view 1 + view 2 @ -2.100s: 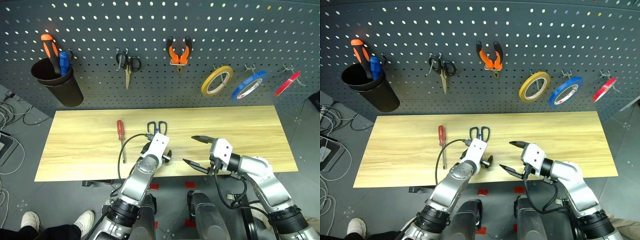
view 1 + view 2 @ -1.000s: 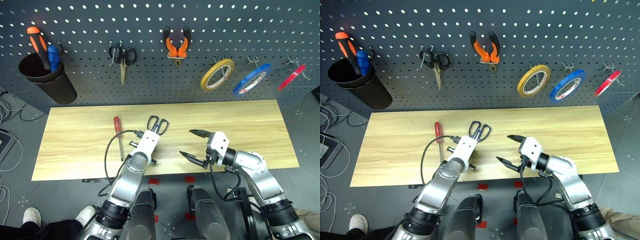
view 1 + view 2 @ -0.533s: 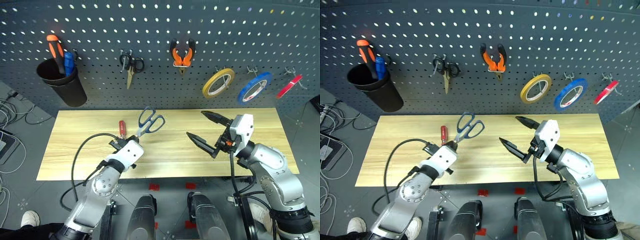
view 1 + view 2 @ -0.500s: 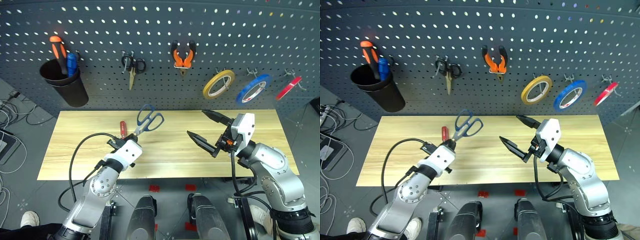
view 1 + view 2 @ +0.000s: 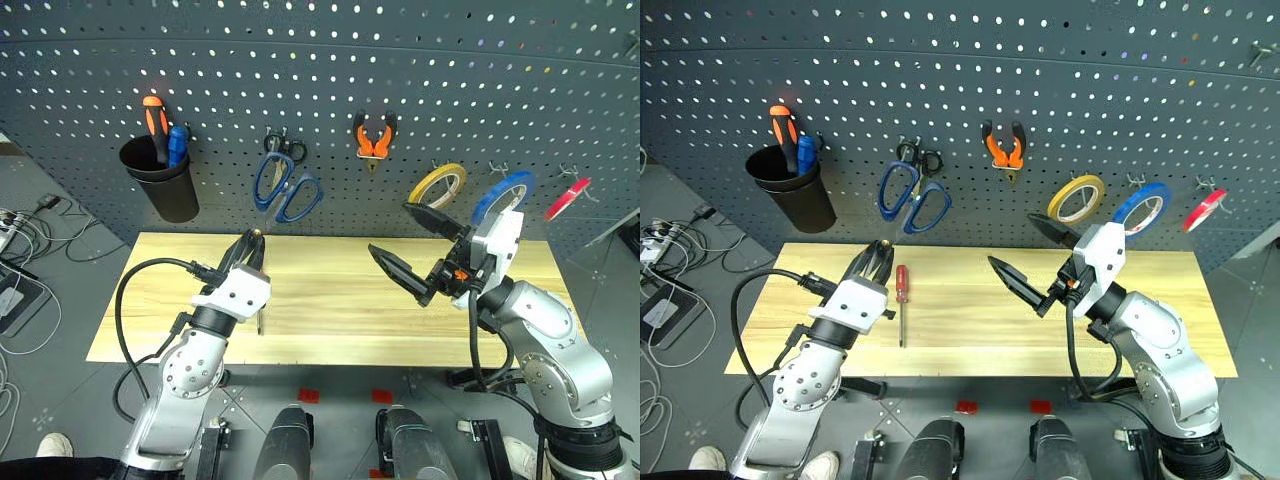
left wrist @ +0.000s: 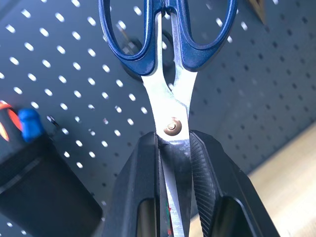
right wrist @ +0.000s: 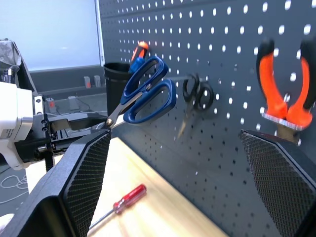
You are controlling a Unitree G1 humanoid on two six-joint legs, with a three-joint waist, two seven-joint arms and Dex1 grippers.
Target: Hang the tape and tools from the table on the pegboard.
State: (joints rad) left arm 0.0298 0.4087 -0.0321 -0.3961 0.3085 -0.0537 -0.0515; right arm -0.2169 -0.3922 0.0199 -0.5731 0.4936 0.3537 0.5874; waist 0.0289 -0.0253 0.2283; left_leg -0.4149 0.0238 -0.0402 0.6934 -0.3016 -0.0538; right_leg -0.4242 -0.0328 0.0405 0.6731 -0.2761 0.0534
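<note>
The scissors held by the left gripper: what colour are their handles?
The scissors have deep blue loop handles and steel blades, seen best in the left wrist view.

Crowded pegboard, roomy table

The pegboard (image 5: pixel 960 90) has wide bare stretches across its upper rows, but the middle row is busy — black cup (image 5: pixel 790 195) with screwdrivers, small black scissors (image 5: pixel 920 157), orange pliers (image 5: pixel 1003 145), yellow tape (image 5: pixel 1076 198), blue tape (image 5: pixel 1142 207) and a red item (image 5: pixel 1204 210). The long blue-handled scissors (image 5: pixel 912 198), raised by the left gripper (image 5: pixel 877 262), stand right in front of the black pair. The right gripper (image 5: pixel 1032 260), jaws spread wide, blocks the way to the yellow tape. On the table (image 5: pixel 970 320) just the red screwdriver (image 5: pixel 901 292) lies — the rest is free.
</note>
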